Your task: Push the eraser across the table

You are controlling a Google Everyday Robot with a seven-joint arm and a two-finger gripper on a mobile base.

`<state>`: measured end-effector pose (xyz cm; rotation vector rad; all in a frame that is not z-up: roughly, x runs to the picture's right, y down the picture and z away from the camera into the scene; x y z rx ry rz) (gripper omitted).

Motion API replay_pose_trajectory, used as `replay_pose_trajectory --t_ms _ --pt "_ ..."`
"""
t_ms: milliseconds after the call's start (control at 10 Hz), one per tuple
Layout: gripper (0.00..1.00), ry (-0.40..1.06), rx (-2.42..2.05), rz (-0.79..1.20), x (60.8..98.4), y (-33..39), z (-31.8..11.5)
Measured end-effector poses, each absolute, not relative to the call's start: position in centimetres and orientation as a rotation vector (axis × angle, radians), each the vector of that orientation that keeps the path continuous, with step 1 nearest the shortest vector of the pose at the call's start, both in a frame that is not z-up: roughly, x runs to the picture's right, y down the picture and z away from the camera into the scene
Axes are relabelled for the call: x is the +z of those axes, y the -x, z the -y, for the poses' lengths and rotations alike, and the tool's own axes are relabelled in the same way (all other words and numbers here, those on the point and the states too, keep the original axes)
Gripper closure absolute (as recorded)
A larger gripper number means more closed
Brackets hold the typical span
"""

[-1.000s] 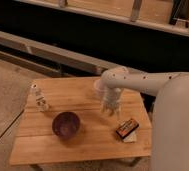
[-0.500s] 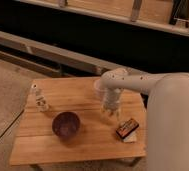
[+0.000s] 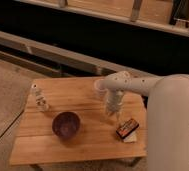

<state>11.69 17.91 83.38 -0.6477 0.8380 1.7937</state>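
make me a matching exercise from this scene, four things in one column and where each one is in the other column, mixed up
Things
1. eraser
2. purple bowl
3. small white object
4. gripper

Places (as seen in the picture)
A. near the left end of the table
B. pointing down over the table, just up and left of the eraser
C. near the table's right end
D. on the table, left of centre, towards the front edge

Pairs: 1-C, 2-D, 3-A, 4-B

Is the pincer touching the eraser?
No. In the camera view the pincer hangs just up-left of the eraser; a gap separates them.
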Motion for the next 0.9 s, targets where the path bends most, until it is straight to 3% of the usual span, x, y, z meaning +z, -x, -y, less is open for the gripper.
replay_pose_trajectory --t_ms 200,300,900 --pt "0.93 0.636 1.838 -0.843 83.1 -12.9 -18.2" --pt "0.99 0.632 1.859 -0.854 82.9 -13.6 -18.5" --pt "1.0 0.602 1.934 -0.969 81.6 -17.5 -21.0"
